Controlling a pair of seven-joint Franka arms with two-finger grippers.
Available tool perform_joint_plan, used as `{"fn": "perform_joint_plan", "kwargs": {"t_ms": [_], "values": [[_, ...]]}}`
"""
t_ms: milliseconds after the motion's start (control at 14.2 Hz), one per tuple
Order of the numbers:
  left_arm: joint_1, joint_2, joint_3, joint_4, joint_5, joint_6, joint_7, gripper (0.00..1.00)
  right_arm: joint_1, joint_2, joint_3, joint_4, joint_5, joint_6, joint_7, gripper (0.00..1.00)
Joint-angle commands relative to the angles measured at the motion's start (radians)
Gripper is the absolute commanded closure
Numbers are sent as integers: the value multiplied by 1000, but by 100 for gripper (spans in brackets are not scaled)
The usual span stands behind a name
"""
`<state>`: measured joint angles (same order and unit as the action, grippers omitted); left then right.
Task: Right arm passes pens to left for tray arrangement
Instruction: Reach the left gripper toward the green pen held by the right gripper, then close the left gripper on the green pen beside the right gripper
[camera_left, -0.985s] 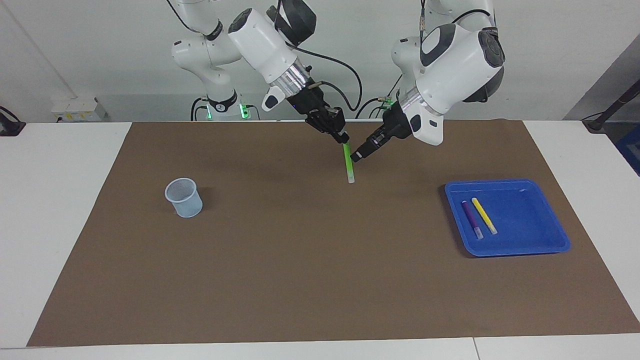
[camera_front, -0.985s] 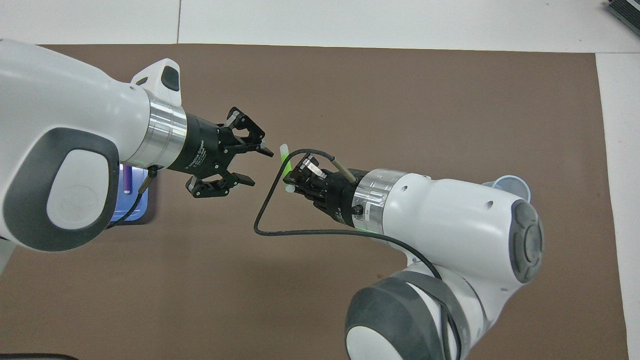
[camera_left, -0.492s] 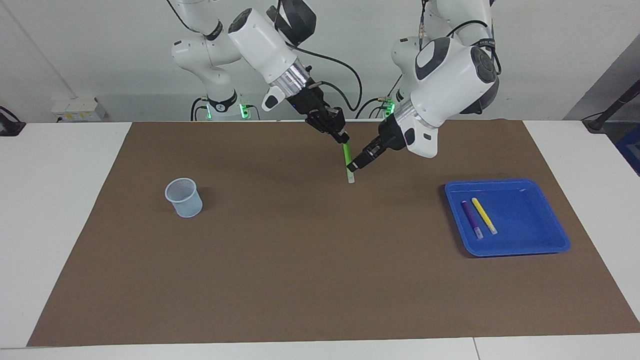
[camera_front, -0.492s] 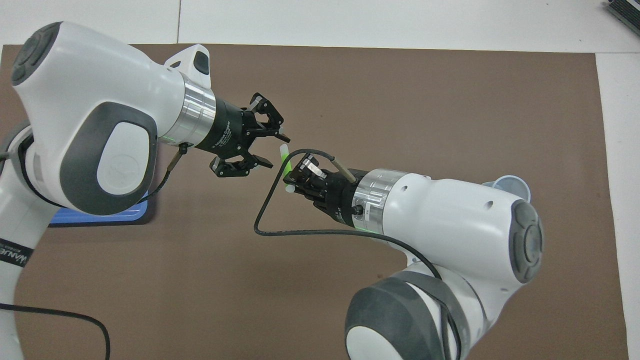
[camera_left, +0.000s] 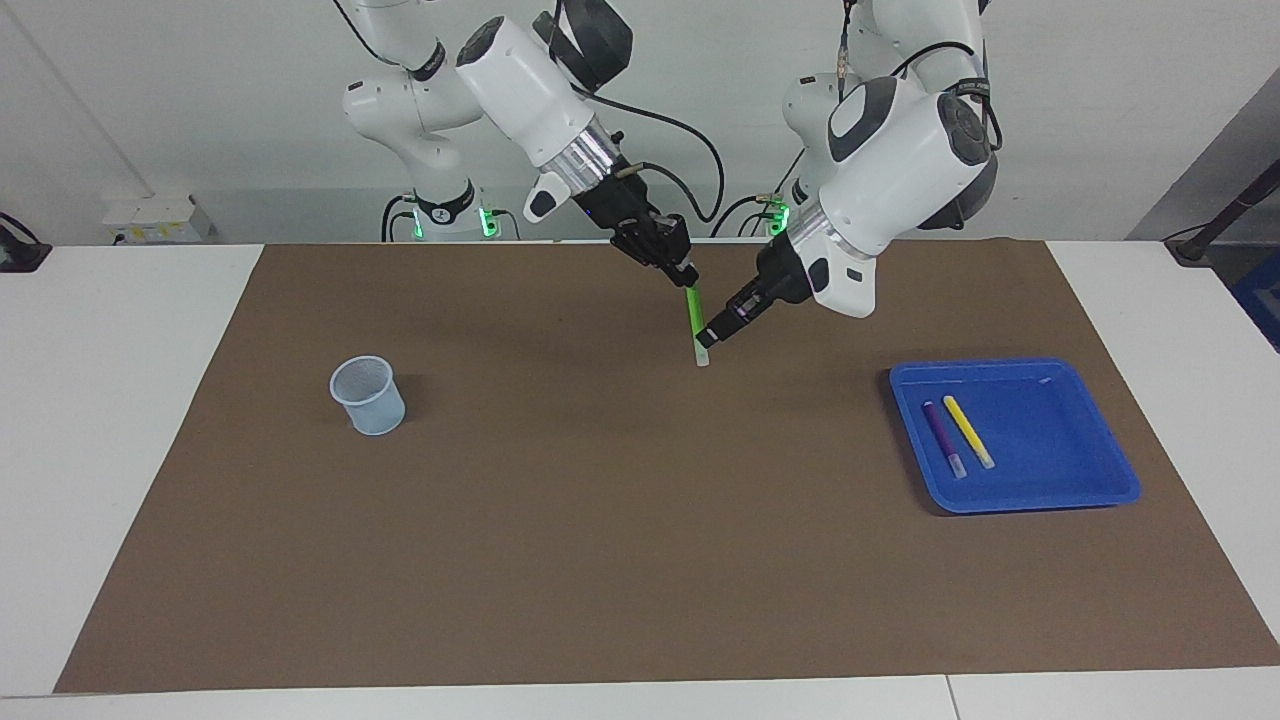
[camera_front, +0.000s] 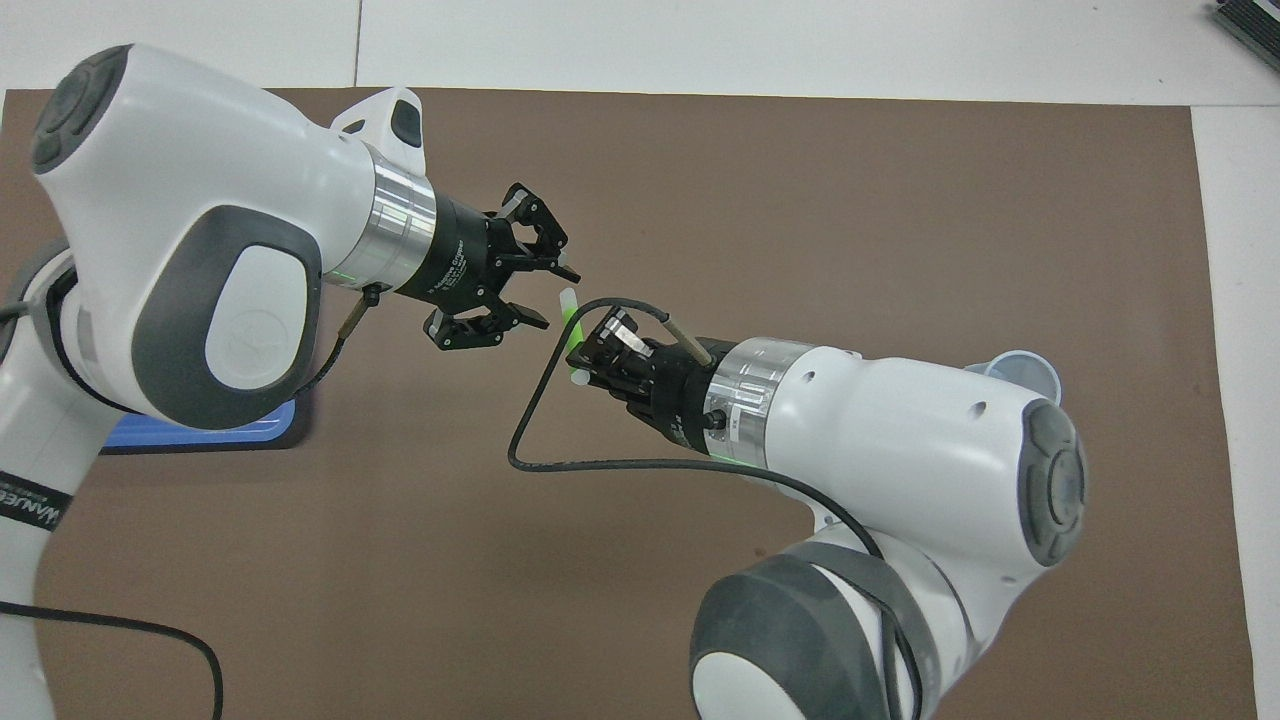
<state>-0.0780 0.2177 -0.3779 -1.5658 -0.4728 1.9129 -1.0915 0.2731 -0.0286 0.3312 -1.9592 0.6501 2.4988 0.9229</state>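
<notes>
While the handover is in hand, start at the right arm's end of the surface (camera_left: 120, 400), where a small translucent bluish cup (camera_left: 368, 395) stands alone on the brown mat (camera_left: 600, 520), upright and with nothing showing in it; it was presumably the pens' starting place.

Over the middle of the mat, the right gripper (camera_left: 684, 276) is clamped on the top of the green pen (camera_left: 696, 325), its fingers shut on the barrel. The pen hangs nearly upright, whitish end down and clear of the mat, so most of its length is free for the other arm to take. In the overhead view the same right gripper (camera_front: 577, 348) shows the green pen (camera_front: 569, 318) poking out toward the partner arm.

Just beside it, the left gripper (camera_left: 706, 335) has its fingers at the pen's lower part. From overhead the left gripper (camera_front: 556, 296) has fingers still parted, one either side of the pen's whitish tip, not yet pressed on it. My reading is that it must finish closing before the right lets go, or the pen will drop.

Toward the left arm's end lies the blue tray (camera_left: 1100, 490), holding the purple pen (camera_left: 942, 437) and yellow pen (camera_left: 968, 431) side by side, near each other and roughly parallel. There is bare floor beside them for the green one, the last pen to arrange.
</notes>
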Motion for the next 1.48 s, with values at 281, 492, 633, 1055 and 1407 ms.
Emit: {"fn": "perform_joint_plan", "kwargs": {"t_ms": [281,492,633,1055,1407], "values": [[-35,-3,8,-46,20,46,2,46,6,1,0,-4,26,26,8,100],[-43,-6,8,-57,25,51,2,46,6,1,0,-4,26,26,8,100],[-43,-8,8,-59,29,49,2,48,6,1,0,-4,26,26,8,100],[-46,-8,8,-57,31,32,-1,50,5,3,0,-4,26,26,7,100],[-46,-8,8,-49,31,12,-2,59,5,3,0,-4,26,26,7,100]]}}
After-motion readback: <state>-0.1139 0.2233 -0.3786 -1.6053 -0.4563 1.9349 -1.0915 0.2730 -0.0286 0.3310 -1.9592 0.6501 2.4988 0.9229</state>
